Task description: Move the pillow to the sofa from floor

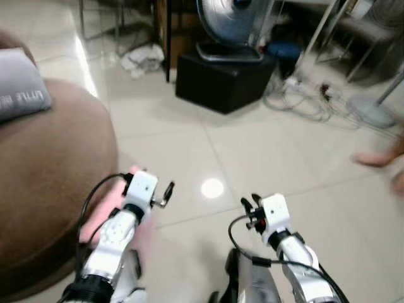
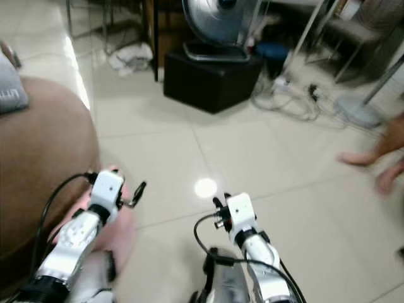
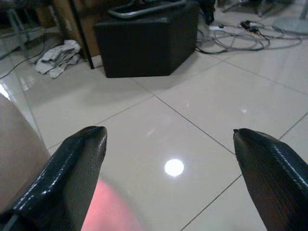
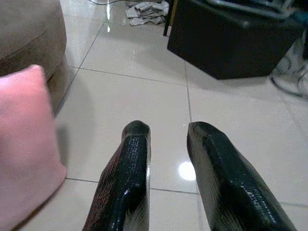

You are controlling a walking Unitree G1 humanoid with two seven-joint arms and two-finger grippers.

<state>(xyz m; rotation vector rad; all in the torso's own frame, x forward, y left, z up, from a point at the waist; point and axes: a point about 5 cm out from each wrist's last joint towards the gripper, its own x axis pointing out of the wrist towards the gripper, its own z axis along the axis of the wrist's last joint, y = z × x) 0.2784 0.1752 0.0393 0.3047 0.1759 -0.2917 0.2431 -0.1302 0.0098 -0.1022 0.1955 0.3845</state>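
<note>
A pink pillow [image 4: 24, 144] lies on the tiled floor against the foot of the brown sofa [image 1: 50, 164]. In the eye views it shows as a pink blur [image 1: 95, 218] under my left arm. My left gripper [image 3: 168, 137] hangs just above and beside the pillow, its fingers [image 3: 72, 178] spread wide open with only floor between them. My right gripper [image 4: 168, 130] is held low over the bare tiles to the right of the pillow. Its two fingers stand close together with a narrow gap and hold nothing.
A grey cushion [image 1: 19, 85] rests on the sofa. Ahead stands a black box [image 1: 221, 79] with a fan [image 1: 233, 25] on it. Cables [image 1: 303, 95] lie to its right and a white cloth [image 1: 142, 60] to its left. A person's foot [image 1: 379, 158] is at the right edge.
</note>
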